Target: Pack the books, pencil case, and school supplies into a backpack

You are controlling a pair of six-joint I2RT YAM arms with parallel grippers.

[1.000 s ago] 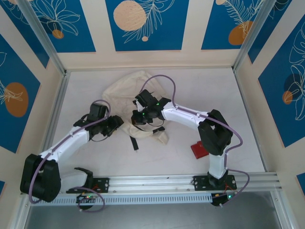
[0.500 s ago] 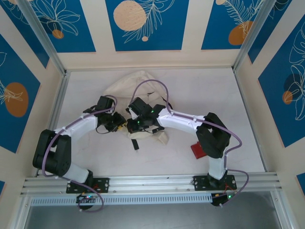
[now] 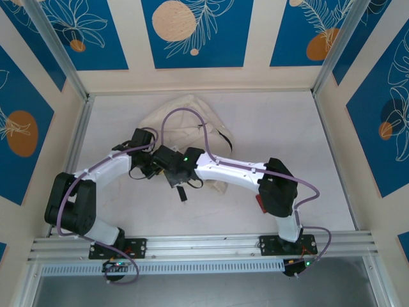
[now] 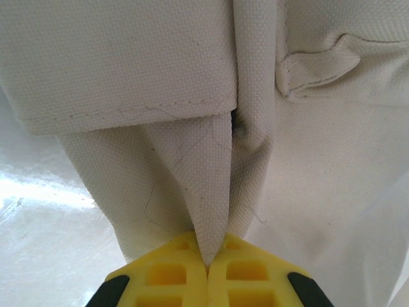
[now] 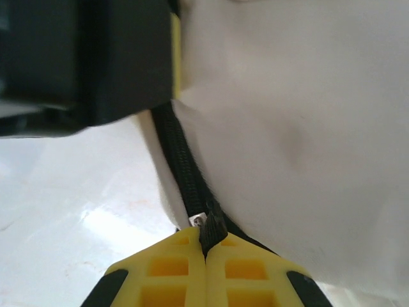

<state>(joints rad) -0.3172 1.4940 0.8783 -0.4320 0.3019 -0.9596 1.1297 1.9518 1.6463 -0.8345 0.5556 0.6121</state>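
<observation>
Wrist views: left tool (image 4: 208, 256) pinches a cropped backpack (image 4: 128, 70) fold; right tool (image 5: 206, 252) clamps its zipper pull (image 5: 211, 225).

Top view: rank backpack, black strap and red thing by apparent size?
1. Backpack: largest by far.
2. Black strap and red thing: both small; the right arm hides part of the red thing, so I can't rank them.

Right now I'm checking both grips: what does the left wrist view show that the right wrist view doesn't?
Left wrist: the left tool shut on a pinched fold of cream fabric on the backpack, below a stitched seam. Right wrist: the right tool shut on the pull tab of the black zipper. Both: closed yellow fingers, cream backpack cloth, white table.
</observation>
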